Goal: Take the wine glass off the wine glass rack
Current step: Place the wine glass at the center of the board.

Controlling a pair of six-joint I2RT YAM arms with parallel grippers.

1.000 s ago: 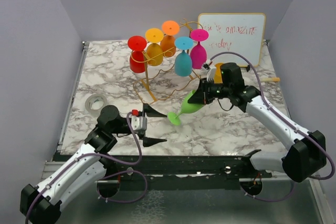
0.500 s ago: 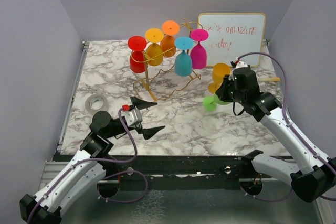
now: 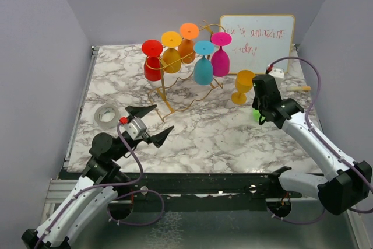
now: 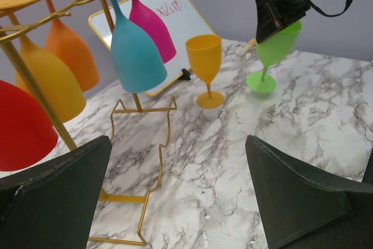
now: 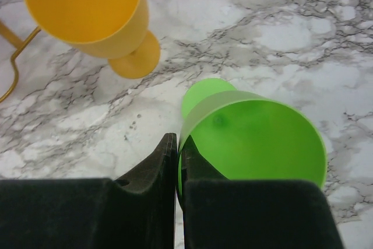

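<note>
Pinching the rim of the green wine glass [image 5: 250,138] between closed right fingers [image 5: 166,161], upright, well apart from the wine glass rack [image 4: 38,94]. Just ahead-left of them, standing on the counter [image 5: 291,39]: a yellow glass [image 5: 87,10]. Spread wide and empty at the left fingers [image 4: 52,196], facing rack and hanging glasses [image 4: 137,56] directly ahead.

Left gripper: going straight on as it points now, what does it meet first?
Likely the hanging teal glass, since the left gripper points about level. The wine glass rack foot sits just left. Depth is unclear.

counter's [image 3: 198,138] white marble with grey veins, rack's [image 4: 38,93] gold, hanging glasses [image 3: 203,71] are red, yellow, orange, teal, magenta, plus an amber glass [image 4: 204,56] and a lime green glass [image 5: 256,138]
</note>
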